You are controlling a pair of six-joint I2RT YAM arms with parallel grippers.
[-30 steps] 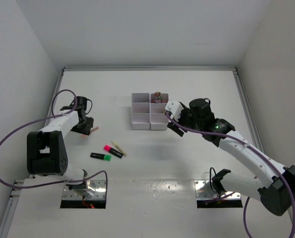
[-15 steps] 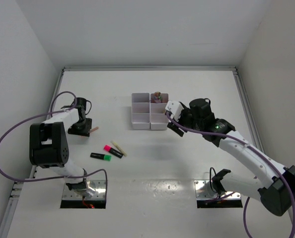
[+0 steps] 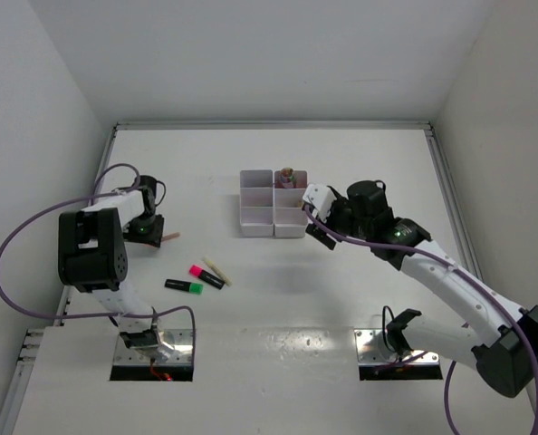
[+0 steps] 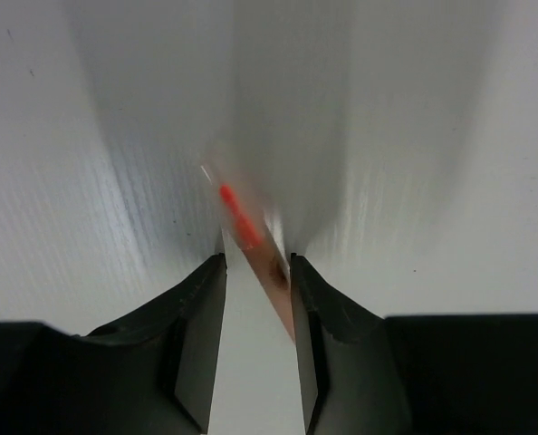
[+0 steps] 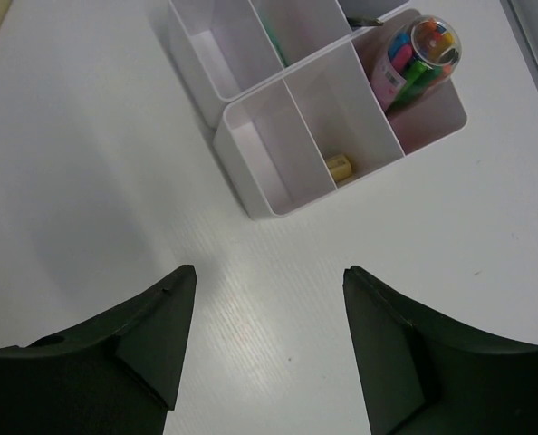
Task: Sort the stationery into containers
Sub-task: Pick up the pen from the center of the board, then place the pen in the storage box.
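Note:
My left gripper (image 3: 148, 228) sits low on the table at the left, closing on a thin peach stick (image 3: 171, 237). In the left wrist view the stick (image 4: 267, 272), which has a red mark, runs aslant between the two narrow-set fingers. My right gripper (image 3: 316, 227) is open and empty, hovering just off the right front corner of the white six-compartment tray (image 3: 257, 216). The right wrist view shows the gripper (image 5: 269, 276) and the tray (image 5: 251, 195) holding a small yellow eraser (image 5: 339, 165) and a clear capsule of coloured bits (image 5: 423, 45). No scissors show clearly.
A pink highlighter (image 3: 206, 275), a green highlighter (image 3: 185, 286) and a tan stick (image 3: 216, 270) lie together left of centre, nearer than the tray. White walls close in the table on the left, back and right.
The left arm's upper links have shifted slightly away from the left wall while its gripper stayed by the peach stick. The right arm has hardly moved.

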